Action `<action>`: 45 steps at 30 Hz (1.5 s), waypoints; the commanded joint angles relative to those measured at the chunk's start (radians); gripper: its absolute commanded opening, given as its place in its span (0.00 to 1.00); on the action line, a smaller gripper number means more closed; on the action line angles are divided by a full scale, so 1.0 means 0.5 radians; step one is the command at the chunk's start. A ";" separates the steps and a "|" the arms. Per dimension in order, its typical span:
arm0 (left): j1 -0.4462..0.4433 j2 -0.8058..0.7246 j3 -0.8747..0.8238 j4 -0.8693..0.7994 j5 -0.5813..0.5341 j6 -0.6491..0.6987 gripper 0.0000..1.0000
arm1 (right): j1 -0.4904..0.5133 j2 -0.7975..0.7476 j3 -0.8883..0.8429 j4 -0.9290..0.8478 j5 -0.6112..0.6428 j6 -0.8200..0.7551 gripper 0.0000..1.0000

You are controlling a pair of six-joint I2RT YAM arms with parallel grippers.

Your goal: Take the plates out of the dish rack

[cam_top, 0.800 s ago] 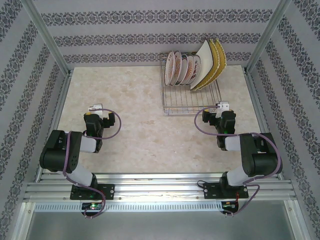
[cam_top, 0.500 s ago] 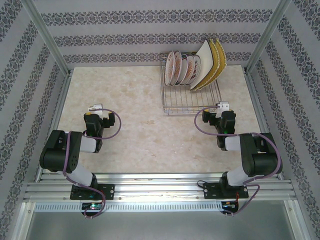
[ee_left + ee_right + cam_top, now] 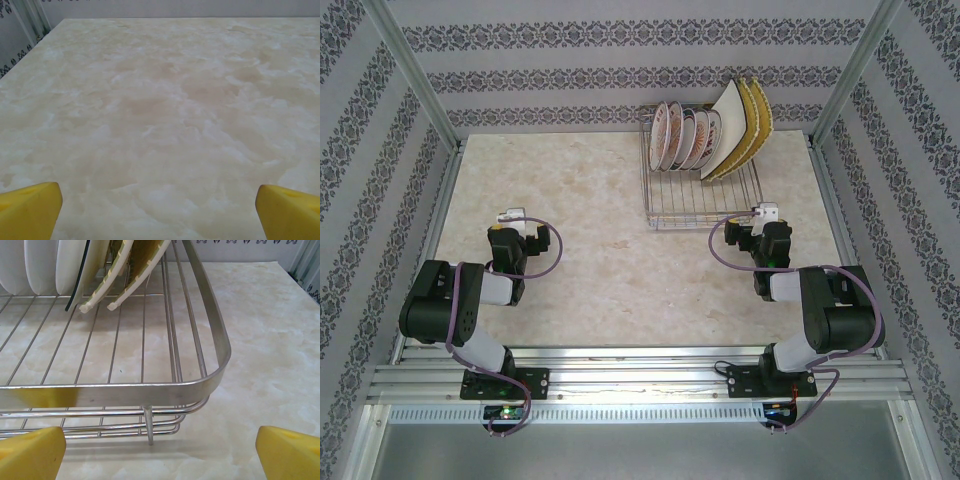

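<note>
Steel wire of the dish rack (image 3: 703,205) sits at the table's (image 3: 570,200) far right corner, the plates (image 3: 705,135) standing close together in its far slots. Right gripper (image 3: 159,447), fingers spread and holding nothing, faces the rack's near rim; a low reach would likely catch that rim or drag the rack. Pinching 1 plate could knock its neighbour. Left gripper (image 3: 159,207), also spread and empty, overlooks bare marble, so there is wide room left of the rack for setting plates down.

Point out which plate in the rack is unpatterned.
The plain white square plate, leaning between the round floral plates on its left and the yellow square plates on its right; it alone has no pattern.
</note>
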 commanded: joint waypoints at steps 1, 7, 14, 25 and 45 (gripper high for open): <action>0.022 0.010 0.041 0.026 0.016 0.022 1.00 | -0.010 -0.021 0.036 0.057 -0.023 0.016 0.98; 0.021 0.009 0.036 0.038 0.004 0.021 1.00 | -0.010 -0.069 0.000 0.084 -0.024 0.019 0.98; 0.004 -0.398 0.085 -0.383 -0.099 -0.001 1.00 | 0.058 -0.614 -0.101 -0.314 0.147 0.044 0.98; -0.021 -0.777 1.066 -2.254 -0.144 -0.272 1.00 | 0.195 -1.149 1.014 -2.280 0.431 0.206 0.98; -0.021 0.100 2.448 -3.650 0.259 -0.248 1.00 | 0.749 0.402 3.036 -3.051 0.394 0.149 0.98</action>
